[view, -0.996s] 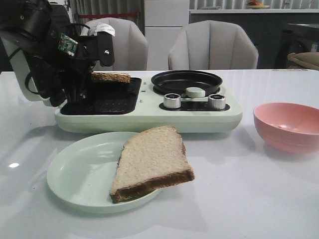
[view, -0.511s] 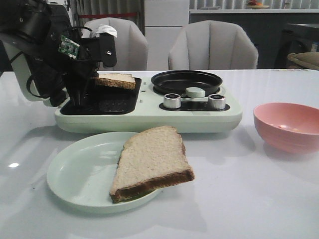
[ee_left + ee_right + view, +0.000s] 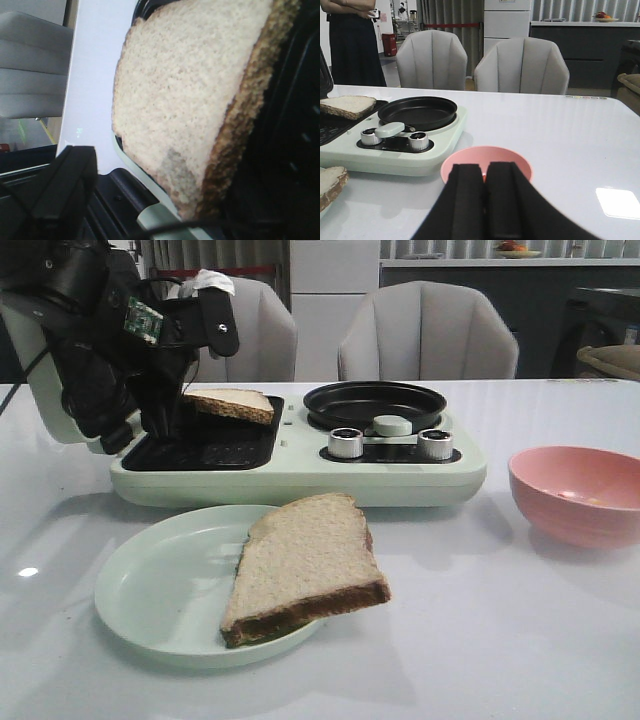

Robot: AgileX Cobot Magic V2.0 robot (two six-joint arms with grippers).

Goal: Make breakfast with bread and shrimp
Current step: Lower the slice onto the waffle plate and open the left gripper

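- Two bread slices are in view: one lies on the pale green plate, overhanging its rim; the pink bowl stands well apart, its contents too small to tell.
- The other bread slice rests, still tilted, on the black grill tray.
- The left gripper, angled down over the tray, is open at that slice's edge.
- The right gripper hangs near the bowl, its fingers pressed together.
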